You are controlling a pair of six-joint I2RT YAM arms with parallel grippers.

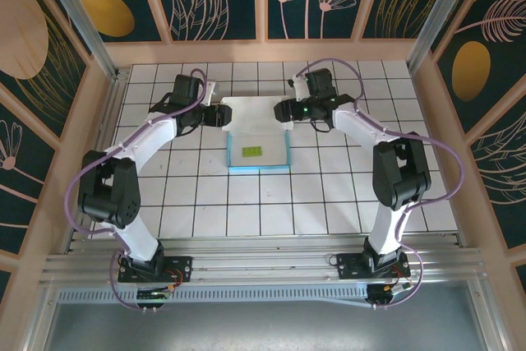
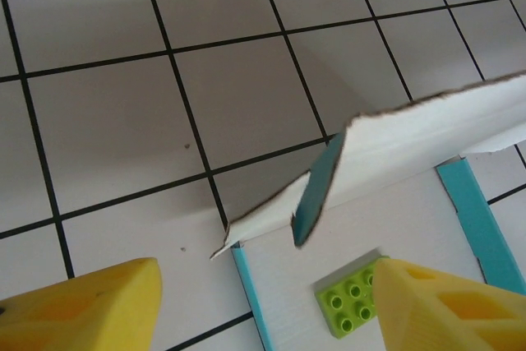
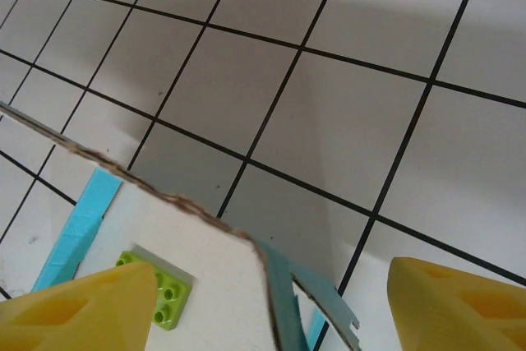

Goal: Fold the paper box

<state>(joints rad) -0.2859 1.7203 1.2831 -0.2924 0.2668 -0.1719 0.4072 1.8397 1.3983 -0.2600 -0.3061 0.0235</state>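
The paper box [image 1: 258,141] lies mid-table, white inside with a turquoise rim along its front. Its back flap [image 1: 255,113] stands raised between the two grippers. My left gripper [image 1: 220,115] is at the flap's left end and my right gripper [image 1: 283,110] at its right end. In the left wrist view the gripper [image 2: 263,318] is open, its yellow fingers [image 2: 82,306] wide apart over the box's back-left corner, under the raised flap [image 2: 411,145]. In the right wrist view the gripper [image 3: 271,310] is open too, straddling the flap's torn-edged corner [image 3: 197,269]. Neither holds anything.
A small lime-green brick [image 1: 251,152] lies on the box floor, also seen as a studded brick [image 2: 349,306] by the left gripper's right finger and as a brick [image 3: 164,293] by the right gripper's left finger. White tiled table [image 1: 345,187] all round, wooden walls at the sides.
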